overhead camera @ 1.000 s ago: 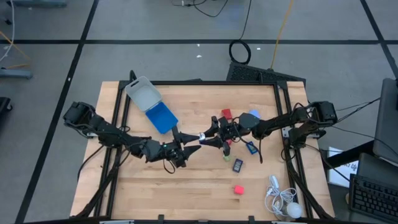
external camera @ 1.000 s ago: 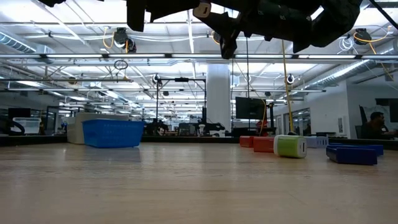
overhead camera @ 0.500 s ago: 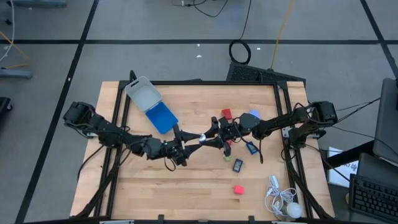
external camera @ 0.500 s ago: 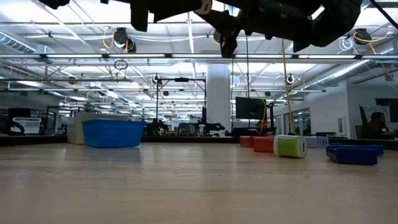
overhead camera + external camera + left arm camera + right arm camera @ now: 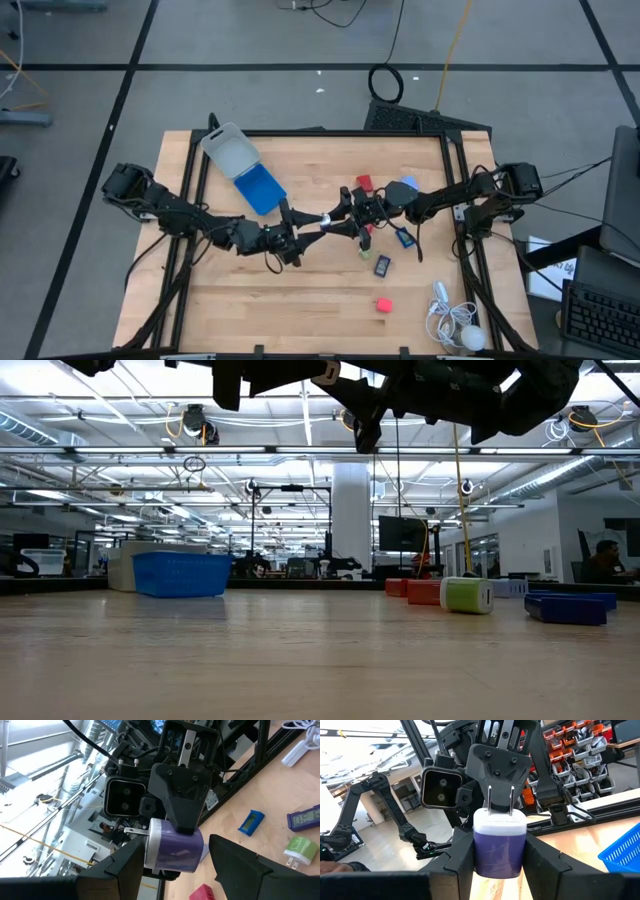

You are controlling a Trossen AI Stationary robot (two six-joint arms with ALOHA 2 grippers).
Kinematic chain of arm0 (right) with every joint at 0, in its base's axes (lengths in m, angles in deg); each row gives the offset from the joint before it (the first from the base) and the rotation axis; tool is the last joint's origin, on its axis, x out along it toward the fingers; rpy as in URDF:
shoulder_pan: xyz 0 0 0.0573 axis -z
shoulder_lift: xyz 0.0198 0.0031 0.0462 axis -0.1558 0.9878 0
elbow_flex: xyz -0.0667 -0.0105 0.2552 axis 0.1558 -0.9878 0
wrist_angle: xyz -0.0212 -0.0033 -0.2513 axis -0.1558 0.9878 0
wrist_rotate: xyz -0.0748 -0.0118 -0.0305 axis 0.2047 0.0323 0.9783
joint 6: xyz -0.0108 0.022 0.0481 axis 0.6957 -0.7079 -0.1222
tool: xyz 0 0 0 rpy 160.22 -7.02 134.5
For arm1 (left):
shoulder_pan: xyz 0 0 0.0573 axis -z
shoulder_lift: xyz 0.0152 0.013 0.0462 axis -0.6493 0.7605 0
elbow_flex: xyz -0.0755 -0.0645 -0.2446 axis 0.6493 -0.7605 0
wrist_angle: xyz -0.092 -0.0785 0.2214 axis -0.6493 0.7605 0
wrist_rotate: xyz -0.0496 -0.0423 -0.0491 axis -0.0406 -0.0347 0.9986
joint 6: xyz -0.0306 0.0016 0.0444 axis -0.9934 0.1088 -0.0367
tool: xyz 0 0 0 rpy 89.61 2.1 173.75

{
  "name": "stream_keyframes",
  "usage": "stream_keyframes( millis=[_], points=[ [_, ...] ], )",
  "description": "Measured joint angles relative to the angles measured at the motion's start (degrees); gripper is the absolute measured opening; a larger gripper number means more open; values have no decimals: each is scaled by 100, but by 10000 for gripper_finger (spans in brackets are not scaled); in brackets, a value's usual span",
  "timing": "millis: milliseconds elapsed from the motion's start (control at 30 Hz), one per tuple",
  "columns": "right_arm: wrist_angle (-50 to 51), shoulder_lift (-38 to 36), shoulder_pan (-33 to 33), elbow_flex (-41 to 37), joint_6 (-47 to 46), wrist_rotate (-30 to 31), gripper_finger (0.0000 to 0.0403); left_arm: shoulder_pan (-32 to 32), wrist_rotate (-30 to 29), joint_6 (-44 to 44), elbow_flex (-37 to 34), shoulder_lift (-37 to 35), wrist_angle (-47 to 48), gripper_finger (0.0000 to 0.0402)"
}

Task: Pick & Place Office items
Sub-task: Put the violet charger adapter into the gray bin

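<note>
only the wrist views reveal the purple-and-white plug adapter (image 5: 499, 841) clamped in the right gripper (image 5: 335, 219), raised above mid-table with the left gripper (image 5: 300, 232) meeting it, fingers (image 5: 240, 865) apart on either side. both outstretched arms have barely shifted. other office items (image 5: 383, 265) lie right, blue tray (image 5: 260, 188) far left.

Office items (image 5: 383, 264) right of tray (image 5: 260, 188)

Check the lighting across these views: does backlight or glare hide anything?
Low view: bright ceiling lights behind turn the arms into dark silhouettes, while the green item is well lit. Left wrist view: daylight washes out part of the background, yet the purple charger reads clearly. High view: evenly lit, no harsh glare.
</note>
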Motion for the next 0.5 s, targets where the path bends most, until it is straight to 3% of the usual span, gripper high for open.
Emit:
stream_keyframes(
  millis=[300,500],
  points=[
    [32,-2,-2,-2,-62,-17,131,-3,-24,122,-2,0,-1,156],
    [26,-2,-2,-2,-42,-17,131,-3,-24,97,-2,0,-3,172]
  ],
)
